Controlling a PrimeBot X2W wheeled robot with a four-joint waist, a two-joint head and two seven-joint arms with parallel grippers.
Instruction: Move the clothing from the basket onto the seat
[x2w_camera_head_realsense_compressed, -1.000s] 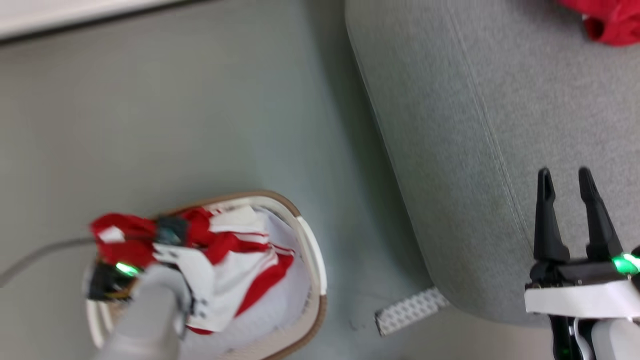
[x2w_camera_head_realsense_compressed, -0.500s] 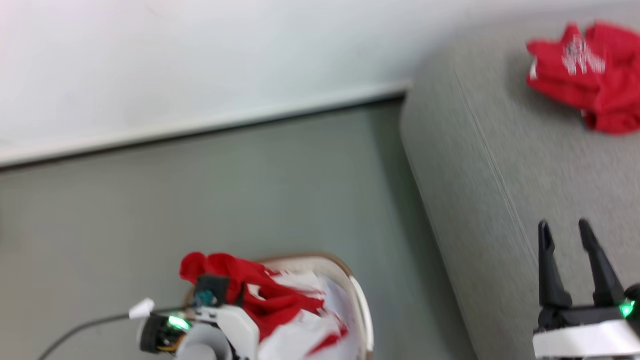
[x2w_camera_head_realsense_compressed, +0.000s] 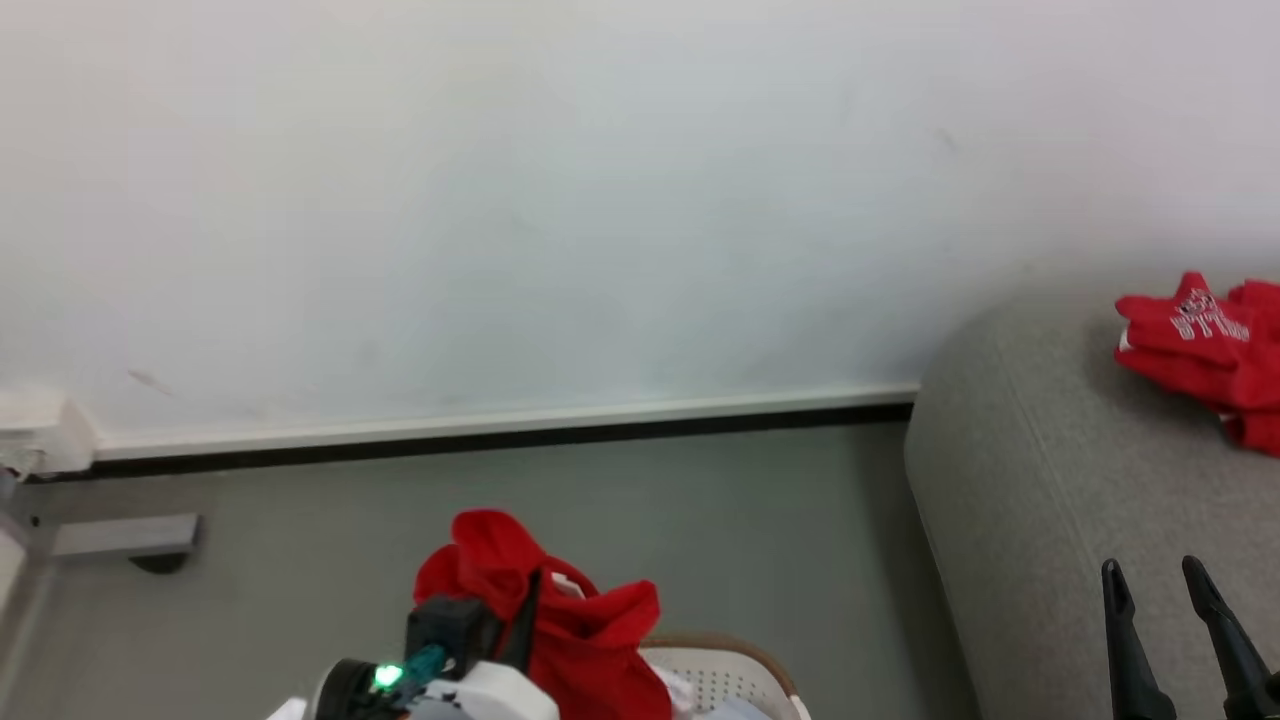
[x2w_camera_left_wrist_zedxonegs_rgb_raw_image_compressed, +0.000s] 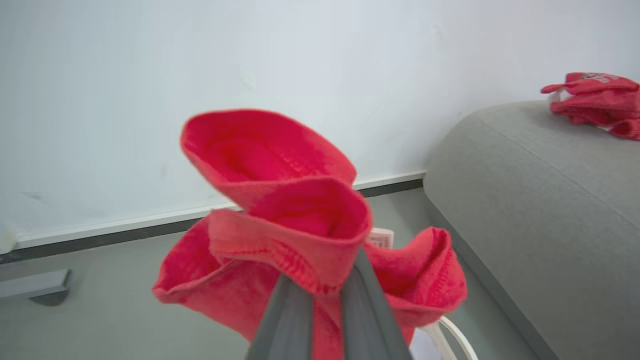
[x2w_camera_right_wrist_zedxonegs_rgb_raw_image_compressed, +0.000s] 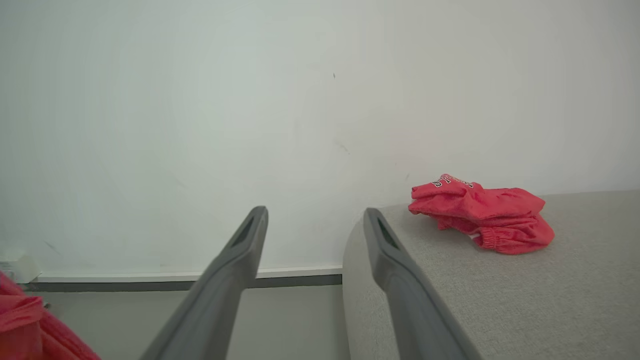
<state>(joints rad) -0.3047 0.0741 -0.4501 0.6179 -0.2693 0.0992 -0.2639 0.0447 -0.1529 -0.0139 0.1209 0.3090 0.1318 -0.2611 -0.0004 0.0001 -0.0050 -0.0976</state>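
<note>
Head view: large grey woven-fabric sofa seat (x2w_camera_head_realsense_compressed: 1050, 520) at right, oval white perforated plastic basket (x2w_camera_head_realsense_compressed: 722, 682) with brown rim at the bottom edge, apart from it on the floor (x2w_camera_head_realsense_compressed: 700, 520).
I have my left gripper (x2w_camera_left_wrist_zedxonegs_rgb_raw_image_compressed: 320, 290) clamped on a crumpled red soft garment (x2w_camera_head_realsense_compressed: 585, 640), up above the basket. A second red garment (x2w_camera_head_realsense_compressed: 1195, 345) with lettering lies bunched on the seat's far part. My right gripper (x2w_camera_right_wrist_zedxonegs_rgb_raw_image_compressed: 315, 215) hovers over the seat, fingers spread, holding nothing.

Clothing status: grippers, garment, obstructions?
Left gripper shut on red garment, above basket. Right gripper open, at seat. Second red garment on seat. Only floor between basket and seat.
</note>
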